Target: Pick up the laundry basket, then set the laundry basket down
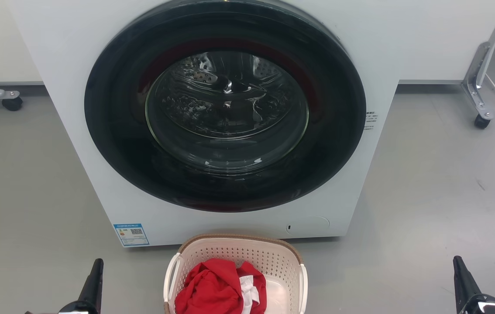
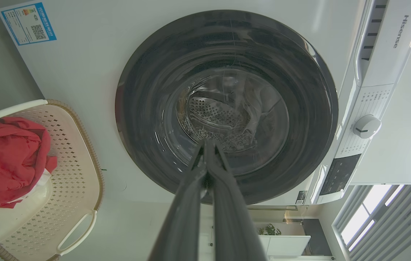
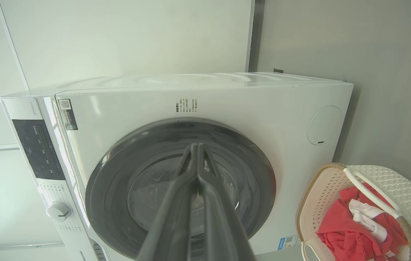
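The cream laundry basket (image 1: 269, 259) with perforated walls, a brown rim and white side handles stands on the floor at the bottom centre, just in front of the washing machine. Red and white clothes (image 1: 221, 288) lie in it. In the left wrist view the laundry basket (image 2: 71, 170) is at the left edge; in the right wrist view the laundry basket (image 3: 321, 195) is at the lower right. My left gripper (image 1: 96, 270) is well to the basket's left and my right gripper (image 1: 459, 268) far to its right. Both are shut and hold nothing, as the left gripper (image 2: 207, 143) and the right gripper (image 3: 195, 146) show up close.
A white front-loading washing machine (image 1: 77, 144) with a dark round door (image 1: 225, 109) stands right behind the basket. Grey floor spreads on both sides. Wheeled metal legs stand at the far left (image 1: 9, 98) and far right (image 1: 479, 100).
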